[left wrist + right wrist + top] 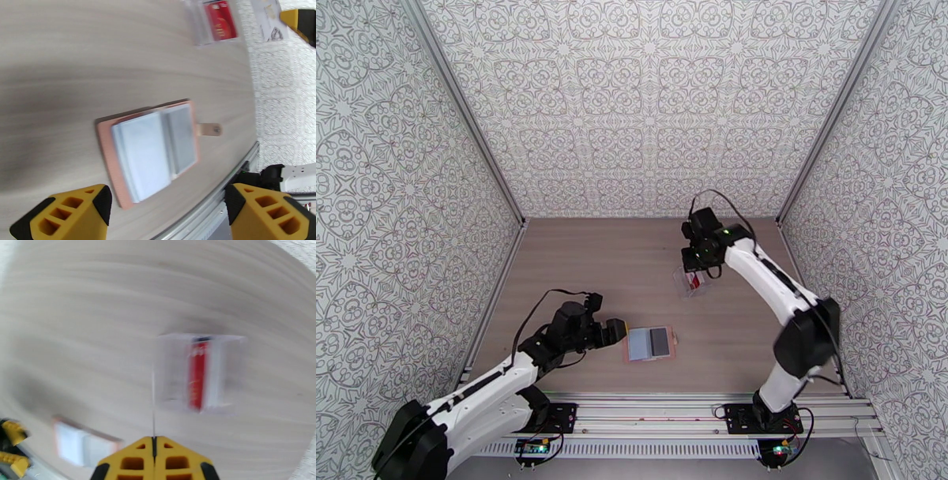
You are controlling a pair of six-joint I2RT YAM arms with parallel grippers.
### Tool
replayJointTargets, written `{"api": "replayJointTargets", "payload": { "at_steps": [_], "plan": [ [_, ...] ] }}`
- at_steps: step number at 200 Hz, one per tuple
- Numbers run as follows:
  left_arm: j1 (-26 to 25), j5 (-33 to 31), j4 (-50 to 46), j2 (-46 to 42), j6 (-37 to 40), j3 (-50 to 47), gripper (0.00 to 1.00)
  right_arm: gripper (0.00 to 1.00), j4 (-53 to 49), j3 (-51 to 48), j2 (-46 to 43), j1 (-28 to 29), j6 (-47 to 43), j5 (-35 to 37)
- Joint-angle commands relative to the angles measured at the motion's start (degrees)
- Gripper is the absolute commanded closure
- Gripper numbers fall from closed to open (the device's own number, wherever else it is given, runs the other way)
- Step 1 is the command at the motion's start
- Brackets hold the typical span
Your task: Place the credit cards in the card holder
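1. Card holder [652, 344] lies open and flat just ahead of left gripper [615, 331], whose jaws are wide and hold nothing. Can't tell if any pocket is filled.
2. Clear pouch [170, 370] sits just beyond right gripper [154, 443], well apart from the holder.
3. Red card [197, 374] is inside the pouch, not yet moved; pouch wall is the obstacle.
4. Right jaws pinch a thin card [153, 413], seen edge-on. Task looks early.

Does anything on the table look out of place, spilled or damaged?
Nothing stands out. The card holder lies open and flat, and the red card sits on edge inside the clear case. Nothing looks spilled or broken.
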Motion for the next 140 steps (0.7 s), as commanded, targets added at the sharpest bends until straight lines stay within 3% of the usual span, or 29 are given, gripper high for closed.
{"api": "replayJointTargets", "payload": {
  "at_steps": [1,30,57,92,140],
  "plan": [
    [0.14,4.64,5.13,-2.91,1.57,2.98,0.18,1.00,14.34,-9.27,-7.65,-0.08,6.66,-17.61],
    [-0.32,7.02,9.30,-5.24,1.73,4.05,0.18,1.00,33.60,-23.37,-19.93,0.01,16.91,-29.24],
    [-0.58,8.59,15.82,-5.08,0.23,4.42,0.18,1.00,50.90,-34.29,-27.38,0.39,28.12,-35.17],
    [-1.57,9.21,23.58,-3.27,-1.43,5.91,0.24,1.00,66.05,-43.61,-32.42,2.55,38.80,-36.42],
    [-3.61,9.00,26.09,2.06,0.00,9.71,0.35,1.00,81.04,-51.23,-31.08,6.09,48.04,-36.76]
  ]
}}
